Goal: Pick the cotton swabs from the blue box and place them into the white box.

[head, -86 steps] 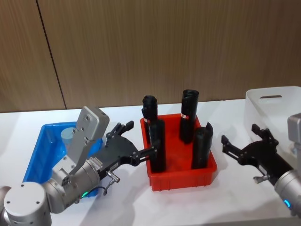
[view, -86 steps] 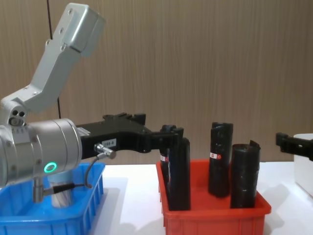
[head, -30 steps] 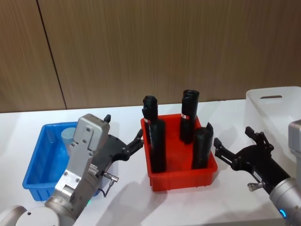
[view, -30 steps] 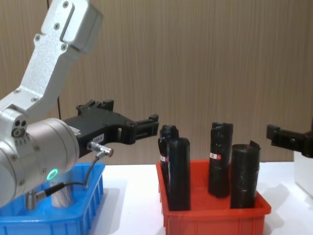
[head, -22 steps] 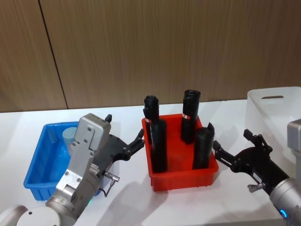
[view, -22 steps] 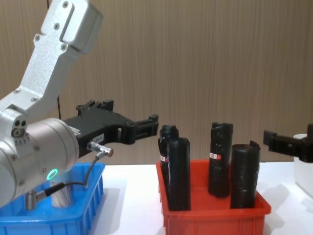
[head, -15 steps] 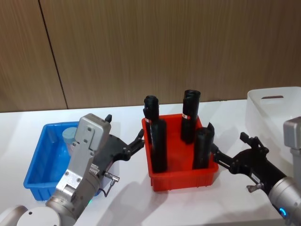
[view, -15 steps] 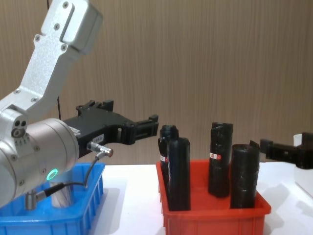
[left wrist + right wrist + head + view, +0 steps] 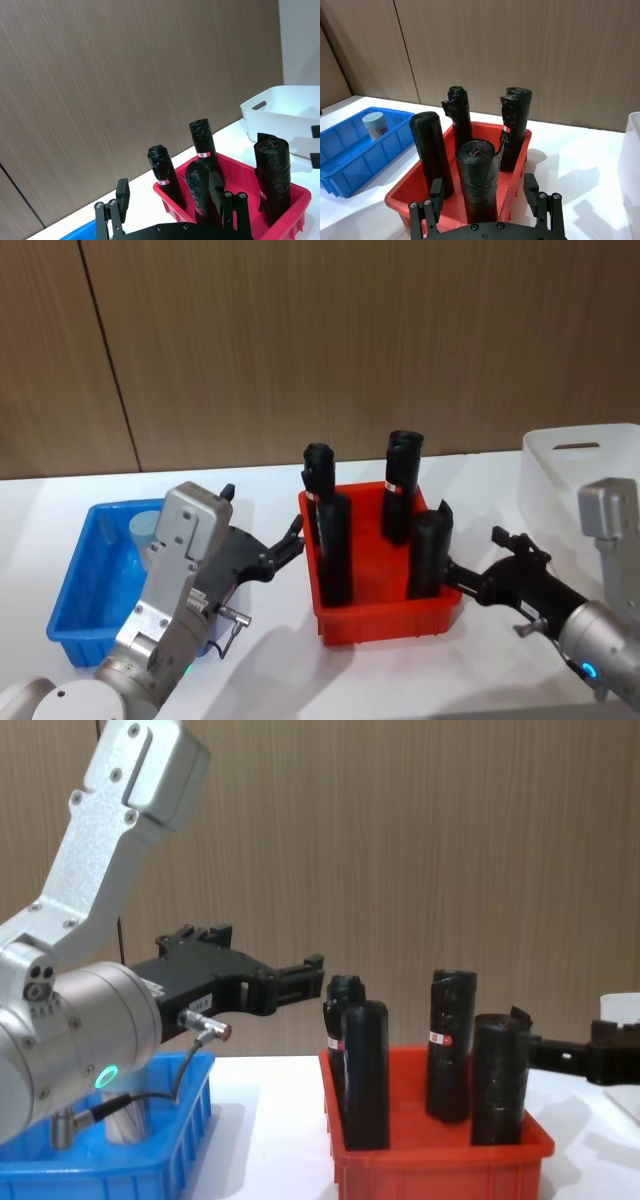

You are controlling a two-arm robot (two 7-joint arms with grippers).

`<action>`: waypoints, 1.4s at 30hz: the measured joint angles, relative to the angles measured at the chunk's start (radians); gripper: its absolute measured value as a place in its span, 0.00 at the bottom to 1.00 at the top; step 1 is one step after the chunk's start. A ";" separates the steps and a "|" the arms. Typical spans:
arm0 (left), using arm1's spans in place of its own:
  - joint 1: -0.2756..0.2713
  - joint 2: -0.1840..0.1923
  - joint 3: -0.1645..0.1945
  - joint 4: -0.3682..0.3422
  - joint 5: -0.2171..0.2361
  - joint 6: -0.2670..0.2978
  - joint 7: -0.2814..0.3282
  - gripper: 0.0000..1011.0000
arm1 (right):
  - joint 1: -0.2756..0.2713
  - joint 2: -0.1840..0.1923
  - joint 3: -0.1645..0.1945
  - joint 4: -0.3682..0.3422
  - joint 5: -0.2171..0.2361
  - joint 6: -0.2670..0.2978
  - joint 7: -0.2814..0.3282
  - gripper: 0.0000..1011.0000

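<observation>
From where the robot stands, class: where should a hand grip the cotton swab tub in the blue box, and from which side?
Grip the cotton swabs across the round clear wall just under the flat lid, coming straight down from above. The tub stands upright toward the far end of the blue box, whose walls block a sideways approach.

A plain white desk (image 9: pixel 270 660) carries three plastic bins set in a row. On the robot's left stands the bright blue, shallow rectangular box with ribbed sides (image 9: pixel 75 590). Near the middle sits a red rectangular plastic bin (image 9: pixel 385 615), apart from the blue one with bare desk between them. On the right, well apart from the red bin, rests the white, slightly translucent smooth-sided box (image 9: pixel 575 465), reaching the view's edge.
</observation>
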 joint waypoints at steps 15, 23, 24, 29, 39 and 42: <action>0.000 0.000 0.000 0.000 0.000 0.000 0.000 0.99 | 0.097 -0.037 -0.016 0.125 -0.007 0.010 0.089 0.99; 0.000 0.000 0.000 0.000 0.000 0.000 0.000 0.99 | 0.147 -0.061 -0.027 0.189 -0.018 0.006 0.114 0.99; 0.000 0.000 0.000 0.000 0.000 0.000 0.000 0.99 | 0.151 -0.062 -0.027 0.194 -0.019 0.006 0.115 0.99; 0.000 0.000 0.000 0.000 0.000 0.000 0.000 0.99 | 0.180 -0.075 -0.033 0.232 -0.027 0.001 0.121 0.99; 0.000 0.000 0.000 0.000 0.000 0.000 0.000 0.99 | 0.221 -0.092 -0.039 0.290 -0.043 -0.008 0.121 0.81; 0.000 0.000 0.000 0.000 0.000 0.000 0.000 0.99 | 0.227 -0.095 -0.041 0.299 -0.048 -0.008 0.121 0.74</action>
